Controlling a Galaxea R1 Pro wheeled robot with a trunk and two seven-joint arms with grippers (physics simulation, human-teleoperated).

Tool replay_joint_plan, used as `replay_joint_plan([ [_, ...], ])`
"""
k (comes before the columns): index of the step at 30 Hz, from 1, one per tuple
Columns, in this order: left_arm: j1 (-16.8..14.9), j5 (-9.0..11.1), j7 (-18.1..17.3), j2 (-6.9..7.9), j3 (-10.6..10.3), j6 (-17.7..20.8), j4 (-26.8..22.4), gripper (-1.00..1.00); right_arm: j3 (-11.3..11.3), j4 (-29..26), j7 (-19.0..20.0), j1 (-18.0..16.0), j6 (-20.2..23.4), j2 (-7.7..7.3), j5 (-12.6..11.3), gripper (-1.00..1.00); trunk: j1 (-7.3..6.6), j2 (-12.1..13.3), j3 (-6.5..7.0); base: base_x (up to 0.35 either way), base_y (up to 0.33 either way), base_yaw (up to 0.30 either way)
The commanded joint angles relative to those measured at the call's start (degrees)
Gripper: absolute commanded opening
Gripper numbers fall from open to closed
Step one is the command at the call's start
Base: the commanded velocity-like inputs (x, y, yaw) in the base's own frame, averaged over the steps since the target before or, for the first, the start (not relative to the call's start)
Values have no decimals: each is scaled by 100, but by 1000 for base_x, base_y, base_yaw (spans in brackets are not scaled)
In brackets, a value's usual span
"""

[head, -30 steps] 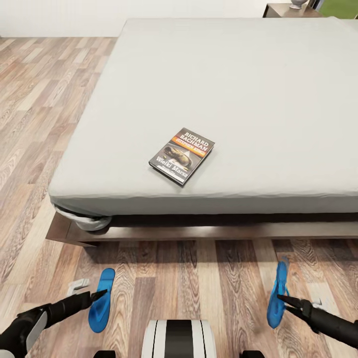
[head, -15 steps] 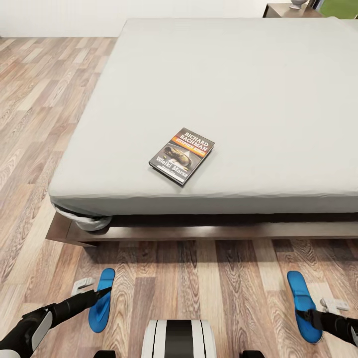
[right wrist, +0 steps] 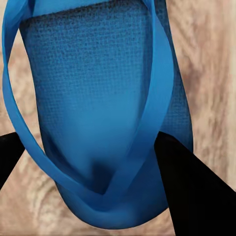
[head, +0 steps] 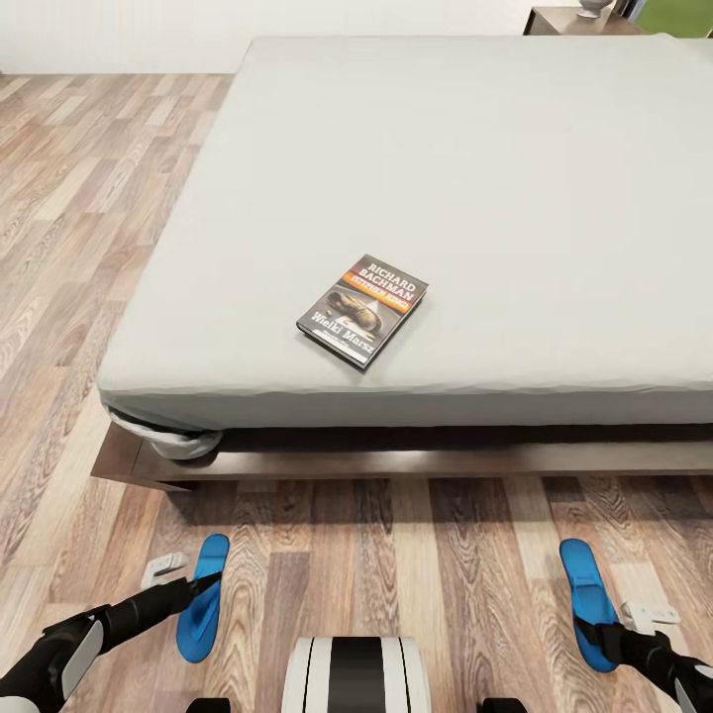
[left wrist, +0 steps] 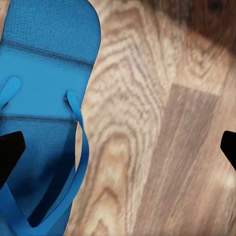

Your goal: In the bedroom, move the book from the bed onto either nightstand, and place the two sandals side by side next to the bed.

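The dark book (head: pixel 361 310) lies flat on the light-grey mattress of the bed (head: pixel 446 168), near its front edge. One blue sandal (head: pixel 203 597) (left wrist: pixel 44 113) rests on the floor at lower left. My left gripper (head: pixel 203 586) (left wrist: pixel 118 150) hovers open just above that sandal's edge, one fingertip (left wrist: pixel 10 155) over the sole. The other blue sandal (head: pixel 587 602) (right wrist: pixel 98 108) is flat on the floor at lower right. My right gripper (head: pixel 597 628) (right wrist: pixel 93 172) is shut across its toe end. The nightstand (head: pixel 569 20) peeks in at the bed's far right corner.
The dark wooden bed frame (head: pixel 396 458) juts out low in front of me. A small white object (head: pixel 163 567) sits on the planks left of the left sandal, and another (head: pixel 649 614) sits right of the right sandal. My base (head: pixel 356 675) is at the bottom centre.
The right sandal stood on edge in my right gripper; it turned flat, shifted right, then slid slightly left. The left arm has barely moved.
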Motion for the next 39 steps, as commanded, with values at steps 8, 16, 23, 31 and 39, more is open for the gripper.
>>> replay_joint_plan([
  [8,-2,45,-2,0,11,56,12,100,-55,-9,44,-3,39,6,39,-100,-1,-1,-3,0,217,0],
  [16,-2,45,-4,0,11,56,19,100,-62,-9,44,-3,39,6,38,-100,-1,-1,-3,0,291,0],
  [23,-2,45,-7,0,11,56,35,100,-59,-9,44,-3,39,6,38,-100,-1,-1,-3,0,293,0],
  [31,-2,38,-9,0,11,39,168,100,-64,-12,40,-6,-199,13,41,-100,-1,-1,-3,0,293,0],
  [39,-2,36,-2,-9,11,38,176,100,-51,-9,-1082,-3,-563,45,39,-100,-1,-1,-3,0,293,0],
])
